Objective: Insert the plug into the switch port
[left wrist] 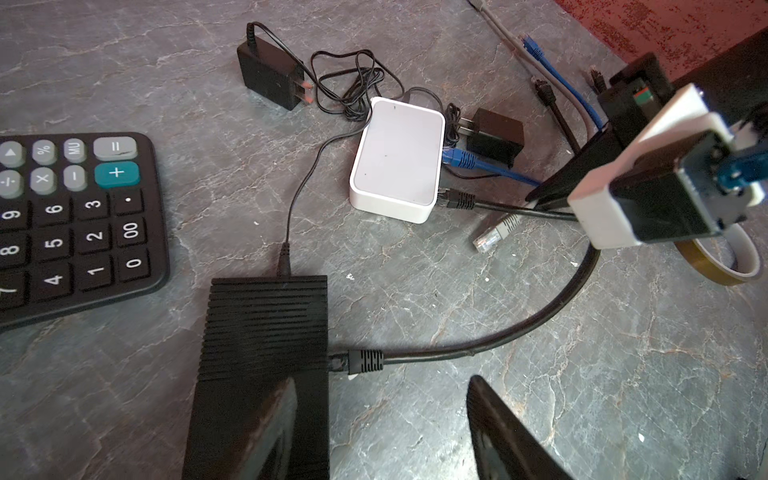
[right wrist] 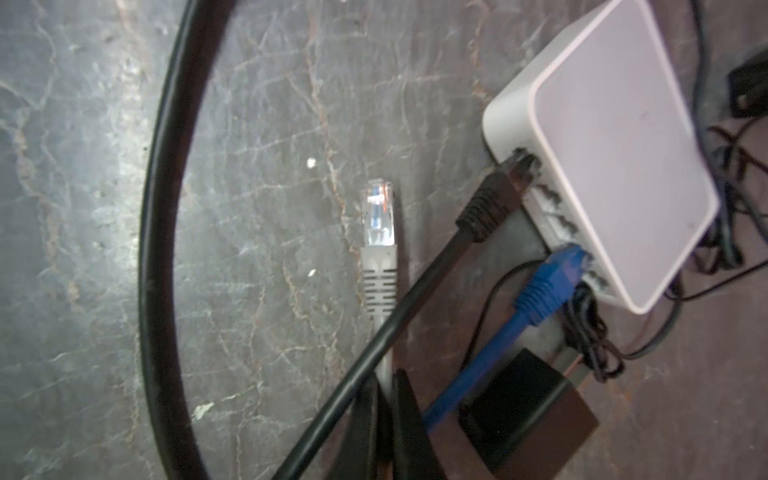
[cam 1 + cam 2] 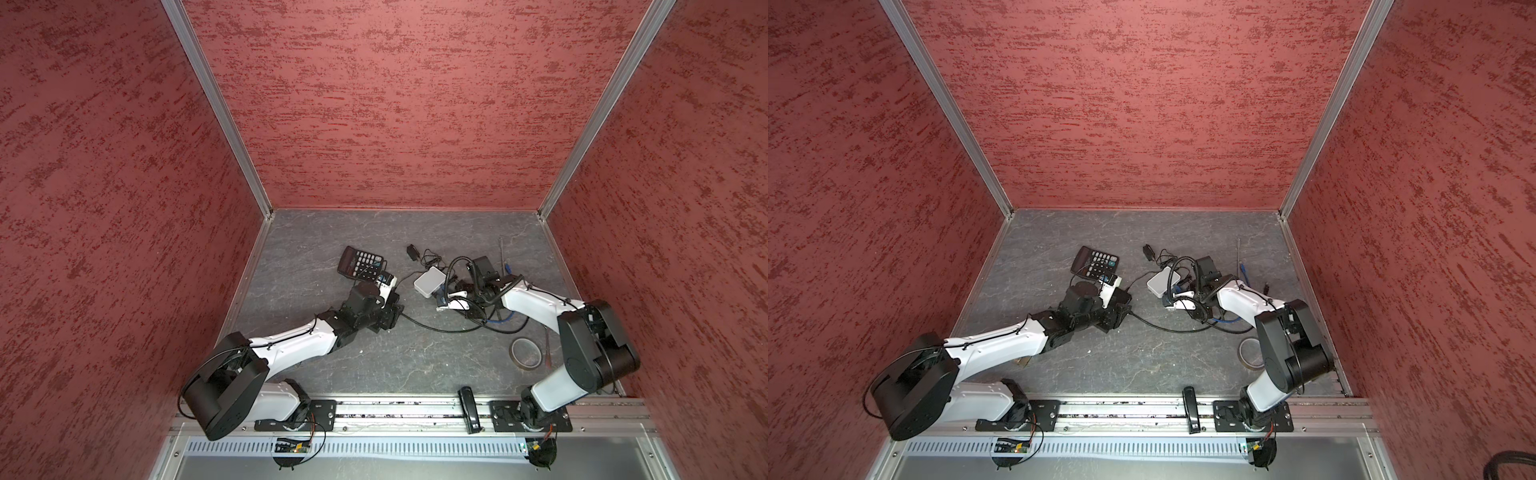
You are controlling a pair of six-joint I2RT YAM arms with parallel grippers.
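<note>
The white switch lies flat mid-table, its row of ports facing my right arm. A black plug and a blue plug sit in two of the ports. The grey cable's clear plug lies on the table just short of the switch, apart from it. My right gripper is shut on the grey cable a little behind that plug. My left gripper is open, one finger over a black ribbed box and nothing between its jaws.
A thick black cable loops from the ribbed box round to the switch. A calculator lies at the left. Two black power adapters with thin tangled wires flank the switch. A tape roll lies at the right front.
</note>
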